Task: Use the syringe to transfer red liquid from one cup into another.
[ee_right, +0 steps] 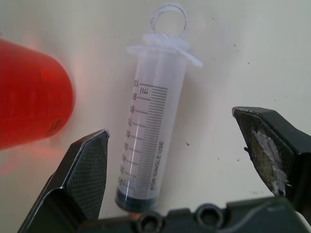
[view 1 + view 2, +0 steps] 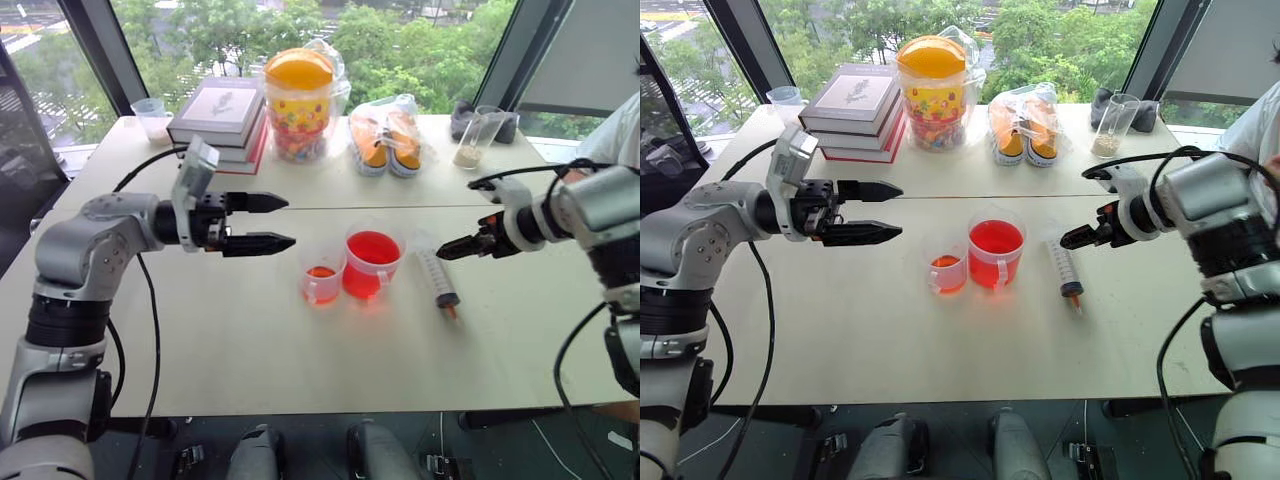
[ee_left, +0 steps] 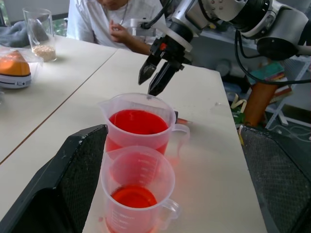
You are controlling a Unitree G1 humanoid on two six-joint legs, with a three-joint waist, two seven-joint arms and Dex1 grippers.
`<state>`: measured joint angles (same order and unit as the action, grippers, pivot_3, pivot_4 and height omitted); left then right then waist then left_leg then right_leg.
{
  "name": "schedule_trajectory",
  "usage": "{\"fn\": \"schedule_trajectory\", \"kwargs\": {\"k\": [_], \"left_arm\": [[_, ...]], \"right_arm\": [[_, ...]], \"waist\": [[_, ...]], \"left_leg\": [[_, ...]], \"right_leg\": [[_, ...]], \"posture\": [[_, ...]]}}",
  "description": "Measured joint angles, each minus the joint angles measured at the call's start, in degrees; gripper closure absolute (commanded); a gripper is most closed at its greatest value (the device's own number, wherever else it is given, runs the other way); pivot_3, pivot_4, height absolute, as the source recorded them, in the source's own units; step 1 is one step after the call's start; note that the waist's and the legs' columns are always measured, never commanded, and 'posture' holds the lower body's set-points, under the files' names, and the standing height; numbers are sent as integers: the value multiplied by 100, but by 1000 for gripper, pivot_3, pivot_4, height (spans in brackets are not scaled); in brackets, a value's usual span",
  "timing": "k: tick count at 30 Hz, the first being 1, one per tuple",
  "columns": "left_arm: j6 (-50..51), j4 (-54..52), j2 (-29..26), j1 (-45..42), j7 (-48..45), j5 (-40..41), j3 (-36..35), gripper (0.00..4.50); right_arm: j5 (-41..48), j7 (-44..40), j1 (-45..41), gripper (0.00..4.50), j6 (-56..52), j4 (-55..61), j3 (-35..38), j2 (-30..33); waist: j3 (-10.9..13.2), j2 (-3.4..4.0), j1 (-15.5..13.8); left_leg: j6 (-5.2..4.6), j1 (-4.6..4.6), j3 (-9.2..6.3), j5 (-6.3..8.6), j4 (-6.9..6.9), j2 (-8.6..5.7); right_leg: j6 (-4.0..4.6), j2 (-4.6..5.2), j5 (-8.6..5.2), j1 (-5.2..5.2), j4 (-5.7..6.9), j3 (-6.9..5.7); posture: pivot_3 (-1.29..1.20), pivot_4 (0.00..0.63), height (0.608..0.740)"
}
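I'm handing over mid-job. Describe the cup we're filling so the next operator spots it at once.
On the near half of the white table, two clear handled cups stand side by side. The target is the smaller cup, on the robot's left of the larger cup. It holds only a shallow layer of red liquid; its neighbour is nearly full.

The left arm reaches out in front with its elbow bent. Its left tool (image 2: 270, 222) points flat toward the robot's right side, and its two black fingers (image 2: 255, 243) stand apart, one above the other, with nothing between them. The right arm comes in from the other side. Its right tool (image 2: 458, 246) tips down and toward the left, fingers (image 1: 85, 170) spread wide with nothing in their grip.
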<state>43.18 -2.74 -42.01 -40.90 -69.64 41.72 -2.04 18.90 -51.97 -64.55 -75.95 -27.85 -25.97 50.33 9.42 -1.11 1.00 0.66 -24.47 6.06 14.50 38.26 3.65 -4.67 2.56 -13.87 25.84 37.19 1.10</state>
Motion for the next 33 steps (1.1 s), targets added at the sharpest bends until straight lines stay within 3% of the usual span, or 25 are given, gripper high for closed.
{"fn": "schedule_trajectory", "kwargs": {"k": [14, 18, 20, 28, 32, 33], "left_arm": [[32, -469, -64, 426, 388, 103, -291, 0], [42, -526, -65, 470, 473, 140, -334, 0], [43, -547, -65, 476, 504, 151, -336, 0], [45, -512, -63, 455, 480, 154, -323, 0], [47, -378, -76, 332, 382, 152, -318, 0], [46, -301, -71, 229, 338, 151, -305, 0]], "right_arm": [[-1287, -510, -575, 35, 953, -2033, -706, -1412], [-1625, -575, -589, 1763, 1108, -2133, -773, -1517], [-1761, -668, -589, 2876, 1116, -2134, -772, -1548], [-1886, -710, -371, 3037, 1156, -1791, -538, -1324], [-1850, -93, -114, 3037, 1311, -1033, 459, -880], [-1782, 230, 13, 3037, 1514, -632, 995, -751]], "waist": [[0, 0, 5], [-1, 0, 14], [-1, 0, 17], [-1, 0, -8], [0, 1, -23], [0, 0, -22]], "left_leg": [[1, 3, 0, 0, 1, 0], [1, 6, -3, 0, 2, 0], [1, 7, -3, 0, 1, 0], [1, 4, -4, 0, 1, 0], [1, 1, 1, 0, 1, -3], [1, 1, -1, 0, 1, -3]], "right_leg": [[-2, 1, 1, -3, 7, -2], [-2, 0, 2, -6, 8, -3], [-3, -1, 2, -7, 8, -4], [-2, 1, 1, -7, 6, -7], [-2, 7, 1, -6, 3, -6], [-3, 6, 1, -6, 3, -7]], "posture": [[0, 150, 740], [0, 150, 740], [0, 150, 740], [0, 150, 740], [0, 150, 740], [0, 150, 740]]}}
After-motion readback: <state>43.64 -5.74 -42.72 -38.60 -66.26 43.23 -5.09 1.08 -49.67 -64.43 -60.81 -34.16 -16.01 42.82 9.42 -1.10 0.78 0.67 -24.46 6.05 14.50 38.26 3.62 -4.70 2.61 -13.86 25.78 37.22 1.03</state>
